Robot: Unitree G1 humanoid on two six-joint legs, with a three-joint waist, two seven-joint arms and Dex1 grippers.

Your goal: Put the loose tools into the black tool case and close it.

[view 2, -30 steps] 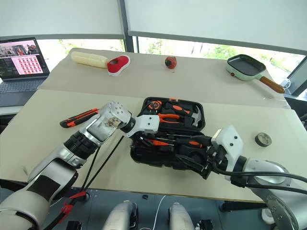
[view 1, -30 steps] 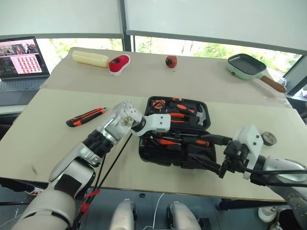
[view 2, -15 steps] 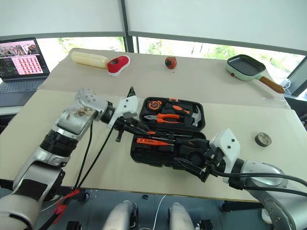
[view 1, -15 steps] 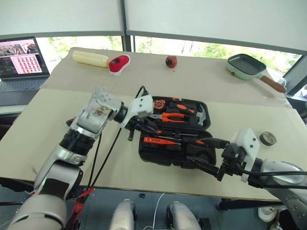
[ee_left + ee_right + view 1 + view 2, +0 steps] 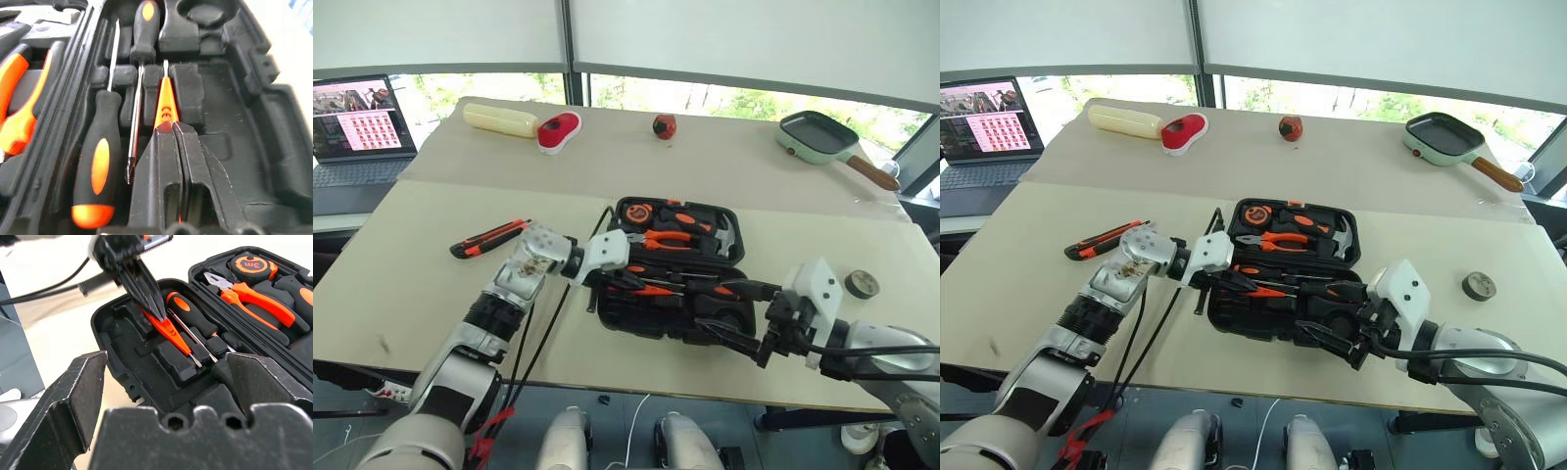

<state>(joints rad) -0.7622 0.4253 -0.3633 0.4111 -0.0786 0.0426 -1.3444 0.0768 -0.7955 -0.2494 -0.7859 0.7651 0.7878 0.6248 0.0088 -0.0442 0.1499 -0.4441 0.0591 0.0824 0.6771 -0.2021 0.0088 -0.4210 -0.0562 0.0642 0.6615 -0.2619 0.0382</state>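
Left wrist view: left tool [image 5: 172,128] pinching tester screwdriver [image 5: 166,105].

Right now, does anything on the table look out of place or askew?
Two loose tools lie outside the open black tool case: the utility knife to its left and the small tape roll to its right. The left tool is shut on the orange tester screwdriver over its slot.

"3m" on tape measure [image 5: 250,265], perhaps "CE" on tester screwdriver [image 5: 166,110]
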